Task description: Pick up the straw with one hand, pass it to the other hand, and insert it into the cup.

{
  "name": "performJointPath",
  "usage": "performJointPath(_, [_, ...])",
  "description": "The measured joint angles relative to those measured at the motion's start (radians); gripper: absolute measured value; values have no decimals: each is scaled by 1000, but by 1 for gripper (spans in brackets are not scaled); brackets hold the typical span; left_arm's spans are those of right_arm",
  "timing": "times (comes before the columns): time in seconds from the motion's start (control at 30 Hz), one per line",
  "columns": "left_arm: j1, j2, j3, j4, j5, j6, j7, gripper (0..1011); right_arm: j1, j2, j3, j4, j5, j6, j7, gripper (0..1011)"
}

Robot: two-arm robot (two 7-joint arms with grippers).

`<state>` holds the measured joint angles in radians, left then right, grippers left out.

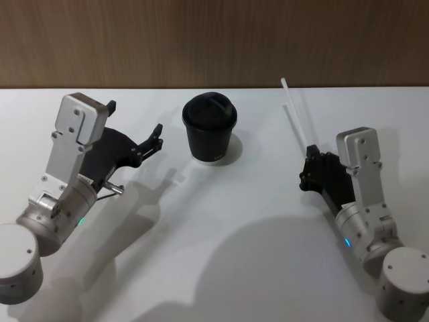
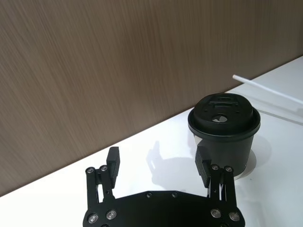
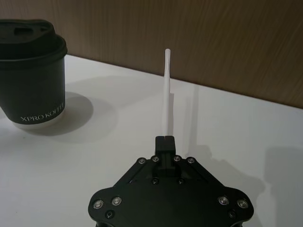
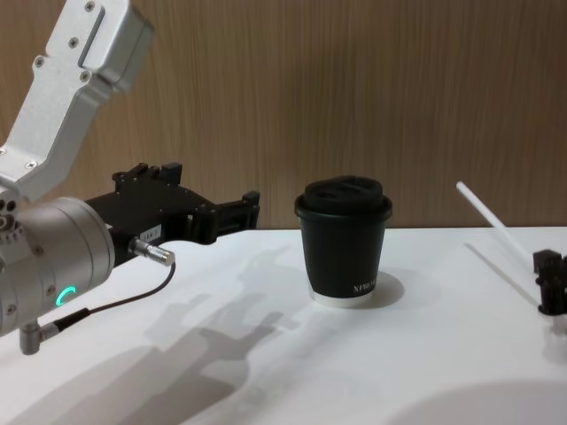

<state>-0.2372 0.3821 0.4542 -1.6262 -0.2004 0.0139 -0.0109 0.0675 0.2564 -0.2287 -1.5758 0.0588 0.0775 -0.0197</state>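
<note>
R claw (image 3: 164, 140) on thin plastic straw (image 3: 166, 90)

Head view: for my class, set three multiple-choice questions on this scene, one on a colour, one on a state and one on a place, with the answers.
1. The lid of the cup is: A white; B black; C red.
2. The left claw is: A open and empty; B shut on the cup; C shut on nothing.
3. The straw is: A in the cup; B in the left claw; C in the right claw.
Answers: 1 B, the domed lid is black like the cup. 2 A, it stands spread wide beside the cup. 3 C, that claw is shut on the straw's lower end.
</note>
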Motion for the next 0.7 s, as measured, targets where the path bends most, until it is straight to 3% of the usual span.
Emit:
performJointPath(0.43, [0, 0, 0, 0, 0, 0, 0, 1003, -15, 37, -2, -27, -71, -178, -6, 0])
performJointPath(0.7, [0, 0, 0, 0, 0, 0, 0, 1003, -34, 75, -2, -60, -82, -306, 32, 0])
